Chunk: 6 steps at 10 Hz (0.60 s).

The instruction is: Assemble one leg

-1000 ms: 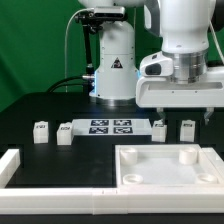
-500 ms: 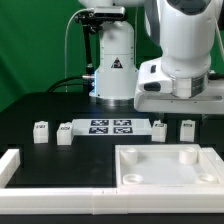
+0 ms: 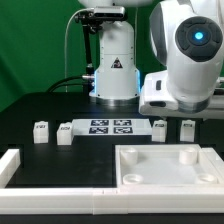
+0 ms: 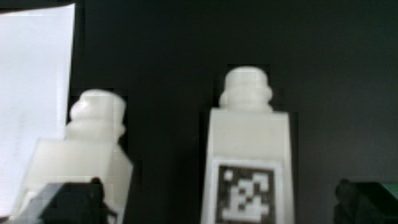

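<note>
a robotics lab: arm base (image 3: 115, 62) at the black table's (image 3: 40, 108) far edge, green backdrop (image 3: 30, 40), marker board (image 3: 110, 127).

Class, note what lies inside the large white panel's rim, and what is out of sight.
Inside the large white panel, four round sockets show, none holding a part; the legs stand outside it. All four can be seen in the exterior view, so no socket is out of sight.

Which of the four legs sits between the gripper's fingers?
The leg at the exterior view's far right. The wrist view shows it between the fingers of the open gripper; the neighbouring leg lines up with one finger.
</note>
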### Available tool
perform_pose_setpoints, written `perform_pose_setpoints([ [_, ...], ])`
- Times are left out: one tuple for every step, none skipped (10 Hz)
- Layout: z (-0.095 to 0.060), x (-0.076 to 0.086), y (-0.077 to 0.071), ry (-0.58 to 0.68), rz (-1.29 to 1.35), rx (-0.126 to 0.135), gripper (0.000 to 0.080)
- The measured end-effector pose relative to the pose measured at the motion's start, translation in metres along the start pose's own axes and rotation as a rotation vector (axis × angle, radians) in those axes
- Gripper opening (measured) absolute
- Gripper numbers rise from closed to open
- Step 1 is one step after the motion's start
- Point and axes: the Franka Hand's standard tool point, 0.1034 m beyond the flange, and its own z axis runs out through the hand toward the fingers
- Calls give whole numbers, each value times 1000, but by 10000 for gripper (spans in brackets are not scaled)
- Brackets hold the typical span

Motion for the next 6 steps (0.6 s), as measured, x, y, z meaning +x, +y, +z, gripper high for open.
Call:
perform_pose_setpoints([
  [4,0,-2,4,-2,-3,649],
  [10,0,-5,11,-2,-8,649],
  [15,0,-10,13,4,-14,649],
  [18,1,-11,9,1,-17,649],
  [20,3,-12,5,1,-17,649],
  [24,4,-13,-1,2,-18,649],
])
